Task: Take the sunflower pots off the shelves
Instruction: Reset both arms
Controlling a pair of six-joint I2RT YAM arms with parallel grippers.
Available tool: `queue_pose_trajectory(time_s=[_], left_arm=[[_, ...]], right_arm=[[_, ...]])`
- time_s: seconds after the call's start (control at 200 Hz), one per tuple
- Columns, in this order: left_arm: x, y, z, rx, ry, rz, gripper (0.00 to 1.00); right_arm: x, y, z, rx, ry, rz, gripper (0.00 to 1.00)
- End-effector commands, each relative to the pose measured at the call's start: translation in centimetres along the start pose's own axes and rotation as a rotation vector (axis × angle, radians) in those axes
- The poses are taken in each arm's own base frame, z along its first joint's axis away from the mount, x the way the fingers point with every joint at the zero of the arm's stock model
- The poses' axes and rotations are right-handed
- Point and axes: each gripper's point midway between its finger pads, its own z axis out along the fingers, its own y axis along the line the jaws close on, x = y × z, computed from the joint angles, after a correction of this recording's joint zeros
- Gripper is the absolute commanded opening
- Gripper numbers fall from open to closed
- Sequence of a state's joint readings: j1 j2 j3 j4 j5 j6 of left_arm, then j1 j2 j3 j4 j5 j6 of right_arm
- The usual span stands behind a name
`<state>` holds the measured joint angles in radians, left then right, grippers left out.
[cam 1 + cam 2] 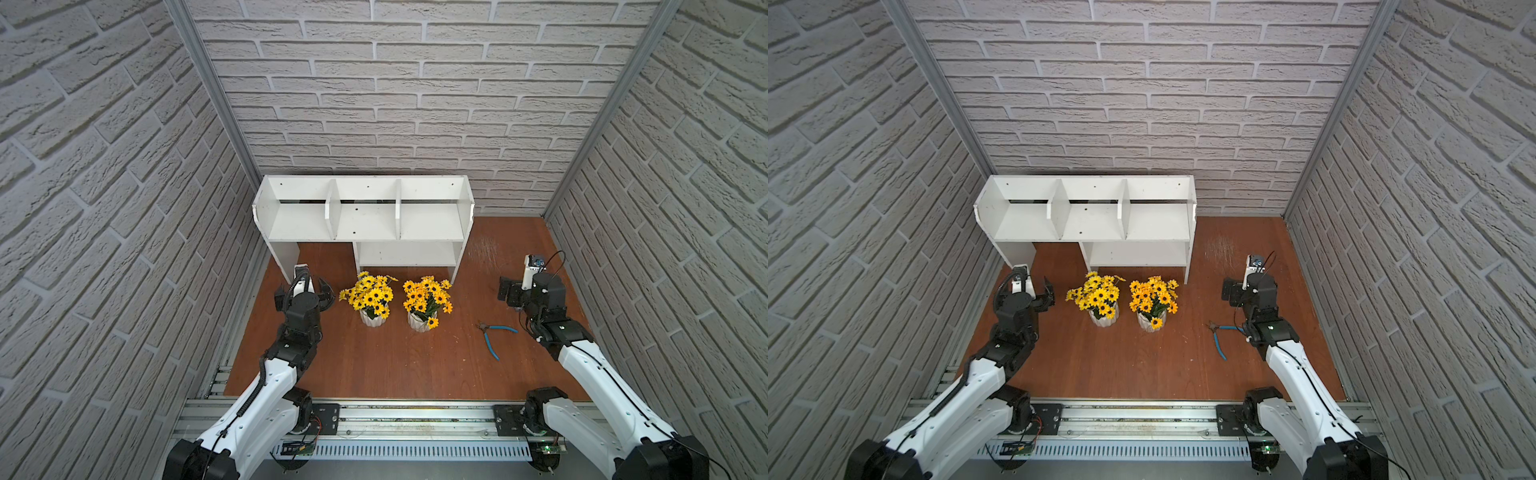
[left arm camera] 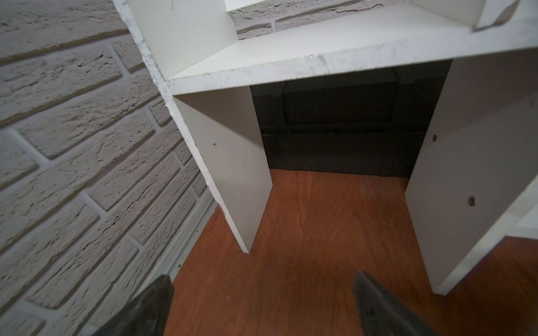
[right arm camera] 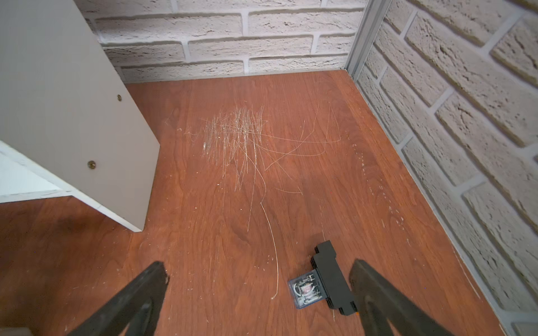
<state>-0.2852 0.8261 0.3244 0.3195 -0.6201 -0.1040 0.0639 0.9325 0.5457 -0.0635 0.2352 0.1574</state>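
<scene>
Two sunflower pots stand side by side on the brown floor in front of the shelves (image 1: 365,222) (image 1: 1088,226). In both top views the left pot (image 1: 372,319) (image 1: 1103,315) and the right pot (image 1: 419,322) (image 1: 1150,320) are white and ribbed, with yellow blooms above. All shelf compartments show bare boards. My left gripper (image 1: 303,293) (image 2: 262,277) hangs open left of the left pot, facing the shelf's left leg, with nothing between its fingers. My right gripper (image 1: 532,291) (image 3: 258,264) is open well right of the pots, holding nothing. Neither wrist view shows a pot.
Blue-handled pliers (image 1: 494,337) (image 1: 1220,338) lie on the floor between the right pot and the right arm. A small black and clear relay (image 3: 320,283) lies beside one right finger. Brick-pattern walls close in three sides; a metal rail runs along the front edge.
</scene>
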Motion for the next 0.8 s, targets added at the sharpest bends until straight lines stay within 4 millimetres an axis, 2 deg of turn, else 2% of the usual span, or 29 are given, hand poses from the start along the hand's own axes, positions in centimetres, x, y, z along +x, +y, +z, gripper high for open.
queue_pose_trajectory(time_s=[0.0,0.13,0.315,0.48,0.635,0.795], left_arm=[[-1.5,0.3,0.6,0.003,-0.073,-0.057,0.98],[-1.0,0.0,1.6,0.037,-0.057,-0.068,0.98],[0.0,-0.4,2.7,0.06,-0.035,-0.051,0.98],[0.9,-0.7,3.4,0.08,-0.029,-0.042,0.98],[1.6,-0.7,4.2,0.087,-0.012,-0.038,0.98],[2.7,-0.9,5.2,0.108,0.008,-0.036,0.98]], right_arm=[[-1.6,-0.3,0.9,0.003,-0.099,0.066,0.99],[-0.4,-0.8,2.3,0.031,-0.085,0.061,0.99],[0.6,-1.4,3.1,0.049,-0.124,0.041,0.99],[0.7,-1.8,3.7,0.079,-0.144,0.016,0.99],[1.4,-1.6,5.4,0.078,-0.116,0.001,0.99],[1.2,-1.6,6.5,0.091,-0.125,-0.008,0.99]])
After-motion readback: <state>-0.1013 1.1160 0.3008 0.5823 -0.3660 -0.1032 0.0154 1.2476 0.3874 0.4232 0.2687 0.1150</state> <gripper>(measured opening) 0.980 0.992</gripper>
